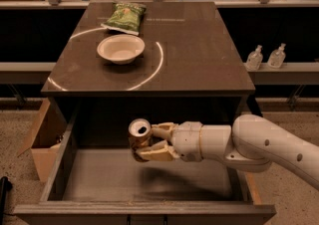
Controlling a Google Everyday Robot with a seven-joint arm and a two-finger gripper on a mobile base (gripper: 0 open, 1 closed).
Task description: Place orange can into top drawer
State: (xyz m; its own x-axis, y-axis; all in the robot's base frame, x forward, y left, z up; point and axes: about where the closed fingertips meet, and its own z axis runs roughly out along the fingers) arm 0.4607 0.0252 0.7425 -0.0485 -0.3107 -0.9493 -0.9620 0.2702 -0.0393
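The orange can [139, 136] is clasped in the claw [145, 142] and hangs in the air inside the opening of the top drawer [57, 163], toward its back half and a little left of centre. Its silver top faces up and slightly toward the camera. It does not touch the drawer's flat bottom, where a shadow lies below it.

By my reckoning the task is well advanced. The drawer is pulled fully out and the can has been brought over it. What is left is to lower the can to the bottom, let go, and draw the claw clear.

The claw grips the can from 3 o'clock, one finger [160, 129] along its upper side and the other under its lower side. The arm [264, 145] runs nearly level from the wrist out toward 4 o'clock, crossing above the drawer's right wall.

On the table [204, 64], at 12 o'clock from the can, sits a white bowl [121, 49], with a green chip bag [125, 17] beyond it. A cardboard box [41, 137] stands on the floor at 9 o'clock.
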